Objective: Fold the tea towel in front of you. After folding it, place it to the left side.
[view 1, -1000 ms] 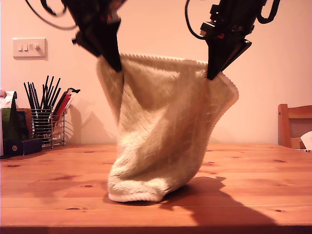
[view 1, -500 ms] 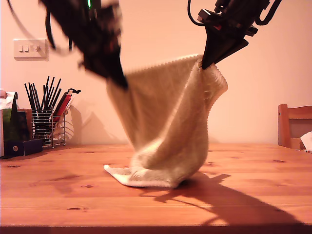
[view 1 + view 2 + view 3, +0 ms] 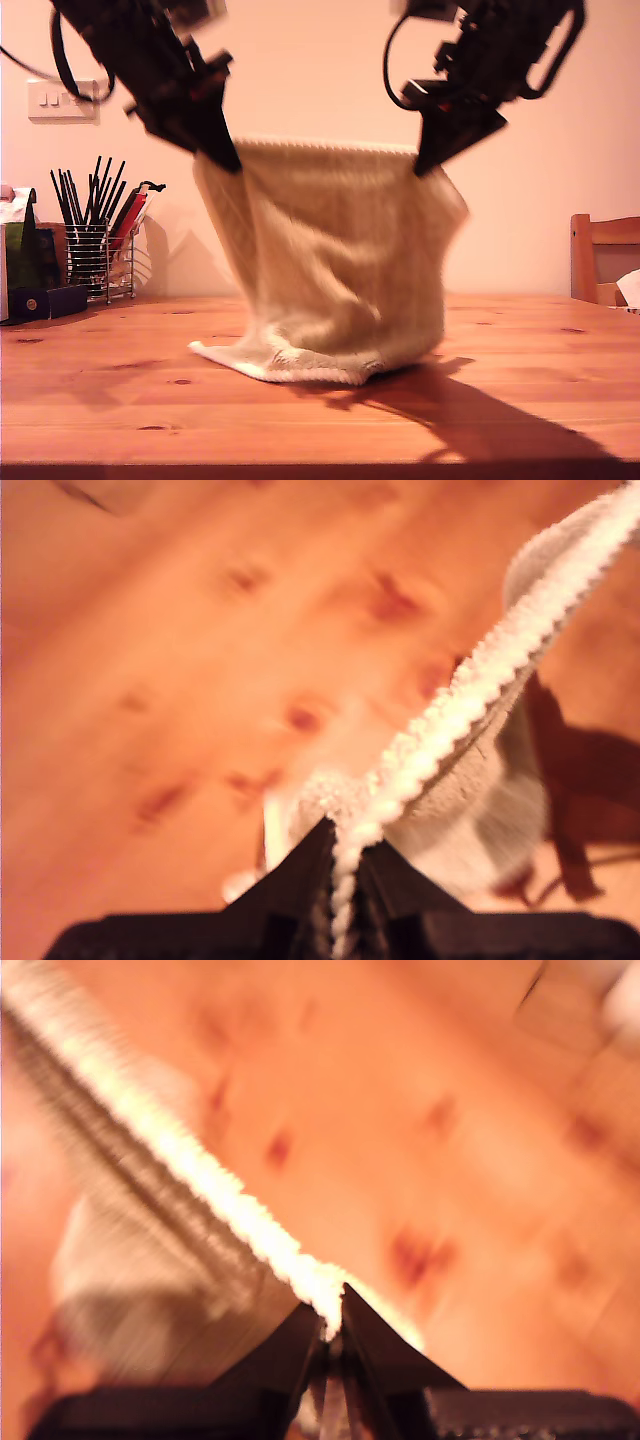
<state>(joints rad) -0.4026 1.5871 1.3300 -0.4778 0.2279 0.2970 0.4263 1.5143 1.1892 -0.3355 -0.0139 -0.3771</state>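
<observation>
The cream tea towel (image 3: 330, 270) hangs as a broad sheet between both grippers. Its top hem is stretched about level, and its lower end is bunched on the wooden table (image 3: 520, 400). My first gripper (image 3: 228, 160) is shut on the upper corner at the exterior view's left. The first wrist view shows the corded hem (image 3: 470, 690) running out from its closed jaws (image 3: 345, 845). My second gripper (image 3: 422, 165) pinches the upper corner at the exterior view's right. In its own view the tea towel's hem (image 3: 210, 1190) leaves the closed jaws (image 3: 332, 1325). The arms and tea towel are motion-blurred.
A wire basket of pens (image 3: 100, 255) and dark boxes (image 3: 35, 290) stand at the back on the exterior view's left. A wooden chair (image 3: 603, 255) shows at that view's right edge. A wall switch (image 3: 58, 98) sits behind the arms.
The first gripper dipped, then rose, so the top hem is level again. The second gripper came down a little. The towel's lower end slid and spread toward the exterior view's left.
</observation>
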